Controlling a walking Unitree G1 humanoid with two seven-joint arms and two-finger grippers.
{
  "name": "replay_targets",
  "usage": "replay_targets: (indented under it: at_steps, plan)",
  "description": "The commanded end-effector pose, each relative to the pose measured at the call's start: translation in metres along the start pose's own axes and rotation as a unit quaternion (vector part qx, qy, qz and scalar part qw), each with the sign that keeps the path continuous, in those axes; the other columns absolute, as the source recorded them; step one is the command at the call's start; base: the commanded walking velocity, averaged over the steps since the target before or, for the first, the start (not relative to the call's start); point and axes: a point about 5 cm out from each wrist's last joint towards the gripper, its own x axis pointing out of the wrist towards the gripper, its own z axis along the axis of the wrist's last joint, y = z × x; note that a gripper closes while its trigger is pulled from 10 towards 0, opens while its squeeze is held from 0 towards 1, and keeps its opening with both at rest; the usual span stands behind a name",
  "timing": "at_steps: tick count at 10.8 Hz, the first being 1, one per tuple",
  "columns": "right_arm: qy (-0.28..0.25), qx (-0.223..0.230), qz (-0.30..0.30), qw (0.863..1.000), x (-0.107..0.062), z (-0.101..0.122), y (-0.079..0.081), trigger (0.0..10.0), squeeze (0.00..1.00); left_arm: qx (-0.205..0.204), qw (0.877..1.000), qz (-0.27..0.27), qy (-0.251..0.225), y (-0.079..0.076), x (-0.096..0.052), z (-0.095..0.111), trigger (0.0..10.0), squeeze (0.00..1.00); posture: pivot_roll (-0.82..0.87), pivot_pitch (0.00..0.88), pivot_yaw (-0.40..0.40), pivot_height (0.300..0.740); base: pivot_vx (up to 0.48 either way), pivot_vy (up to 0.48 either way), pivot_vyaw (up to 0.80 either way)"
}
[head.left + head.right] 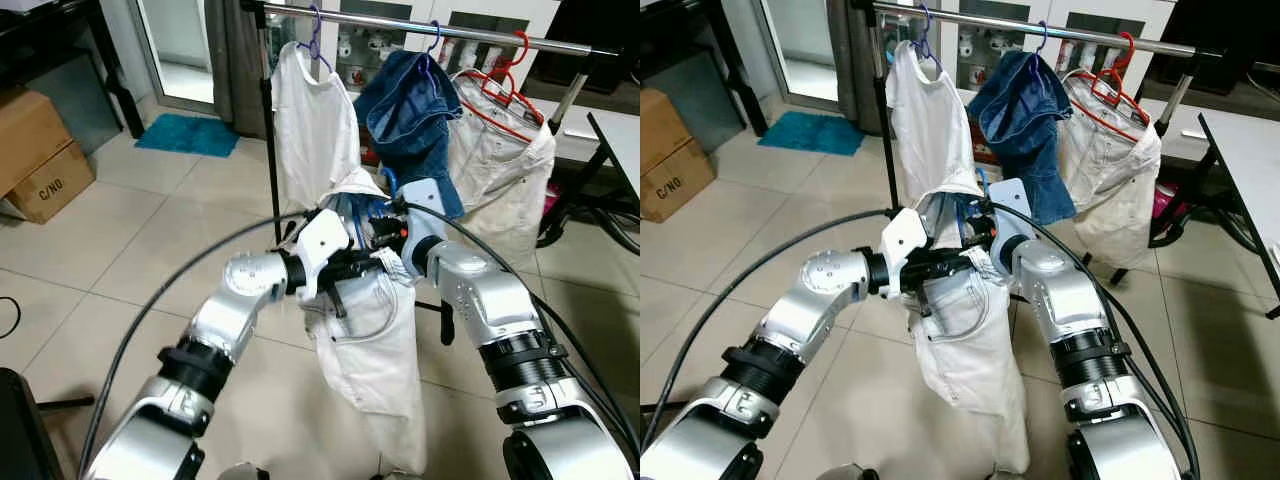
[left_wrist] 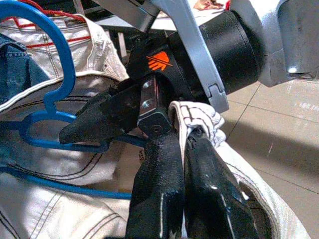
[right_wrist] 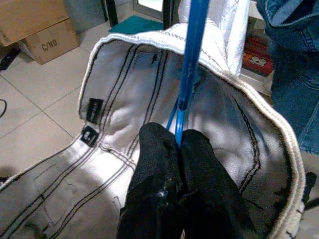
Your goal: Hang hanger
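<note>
A: Start at the right claw (image 3: 177,144). What was it doing?

B: Its two black fingers were pressed together on the blue hanger (image 3: 188,64), pinching the thin plastic just below the stem. The hanger ran up out of the waistband of the white jeans (image 1: 372,330).

A: And the left claw (image 2: 182,149)?

B: Clamped on a fold of the jeans' waistband; white cloth was bunched between its fingers. The two claws sat almost touching, out in front of the robot's chest.

A: So where was the hanger relative to the rail?

B: Well below it. The clothes rail (image 1: 420,27) ran across the top of the head view, already carrying a white shirt (image 1: 312,125), a blue denim garment (image 1: 412,115) and a pale garment on a red hanger (image 1: 500,90). The jeans drooped from the claws toward the tiled floor (image 1: 130,230).

A: How should the lift go, by your reckoning?

B: I'd judge the right claw had to carry the hook up and over the rail, aiming for a gap between the garments. The pinch sat low on the stem, so the hook might swing; a slow, upright rise would help. The left claw should support the cloth, then let go only once the hook was seated.

A: Risks?

B: The hanger twisting in that narrow grip, or the hook snagging the denim.
</note>
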Motion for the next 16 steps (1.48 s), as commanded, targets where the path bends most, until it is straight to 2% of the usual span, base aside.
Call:
replay_targets:
  at_steps: [1,2,3,4,5,6,7,8,9,11,13,14,15,16]
  plan:
    - [0.011,-0.005,0.003,1.0,-0.001,-0.008,-0.001,10.0,0.0,0.041,0.998,0.001,-0.041,0.009,-0.001,0.027,2.7,0.0,-0.08,0.01,0.012,0.74,0.0,0.0,0.0]
    - [0.013,-0.006,0.003,1.0,-0.002,-0.011,-0.004,10.0,0.0,0.042,0.998,0.0,-0.039,0.014,-0.01,0.028,3.1,0.0,-0.08,0.01,0.015,0.74,0.0,0.0,0.0]
    - [0.006,-0.009,0.01,1.0,-0.005,-0.01,-0.005,10.0,0.0,0.037,0.999,0.018,-0.023,0.02,-0.022,0.021,3.1,0.0,-0.07,0.011,0.016,0.74,0.0,0.0,0.0]
    - [-0.004,-0.011,0.023,1.0,-0.008,-0.007,-0.006,10.0,0.0,0.02,0.996,0.085,0.01,0.035,-0.039,0.005,0.4,0.0,-0.07,0.011,0.013,0.74,0.0,0.0,0.0]
    - [-0.006,-0.011,0.026,1.0,-0.009,-0.005,-0.007,10.0,0.0,0.014,0.994,0.104,0.023,0.039,-0.044,0.0,0.0,0.0,-0.07,0.011,0.013,0.74,0.0,0.0,0.0]
    - [-0.02,-0.016,0.041,0.999,-0.013,0.003,-0.006,10.0,0.0,-0.005,0.988,0.135,0.078,0.041,-0.057,-0.024,0.0,0.0,-0.07,0.011,0.013,0.74,0.0,0.0,0.0]
    - [-0.024,-0.018,0.044,0.999,-0.014,0.005,-0.006,10.0,0.0,-0.01,0.987,0.134,0.091,0.039,-0.059,-0.03,0.0,0.0,-0.07,0.011,0.013,0.74,0.0,0.0,0.0]
    - [-0.035,-0.022,0.053,0.998,-0.018,0.013,-0.006,10.0,0.0,-0.038,0.983,0.136,0.118,0.032,-0.059,-0.05,0.0,0.0,-0.08,0.012,0.017,0.74,0.0,0.0,0.0]
    - [-0.042,-0.022,0.056,0.997,-0.02,0.017,-0.007,10.0,0.0,-0.048,0.979,0.138,0.14,0.027,-0.058,-0.063,0.0,0.0,-0.08,0.013,0.02,0.74,0.0,0.0,0.0]
    - [-0.053,-0.02,0.062,0.996,-0.026,0.023,-0.007,10.0,0.0,-0.061,0.972,0.164,0.155,0.025,-0.056,-0.076,0.0,0.0,-0.08,0.015,0.024,0.74,0.0,0.0,0.0]
    - [-0.052,-0.019,0.064,0.996,-0.027,0.023,-0.006,10.0,0.0,-0.058,0.976,0.162,0.134,0.026,-0.052,-0.071,1.9,0.0,-0.08,0.015,0.025,0.74,0.0,0.0,0.0]
    - [-0.05,-0.019,0.064,0.997,-0.027,0.022,-0.005,10.0,0.0,-0.065,0.98,0.154,0.113,0.026,-0.05,-0.065,10.0,0.0,-0.08,0.015,0.024,0.74,0.0,0.0,0.0]
    - [-0.047,-0.017,0.063,0.997,-0.027,0.021,-0.005,10.0,0.0,-0.074,0.983,0.143,0.087,0.028,-0.049,-0.057,10.0,1.0,-0.07,0.014,0.024,0.74,0.0,0.0,0.0]
    - [-0.043,-0.016,0.062,0.997,-0.026,0.02,-0.004,10.0,0.0,-0.073,0.984,0.144,0.078,0.029,-0.051,-0.055,10.0,1.0,-0.07,0.014,0.022,0.74,0.0,0.0,0.0]
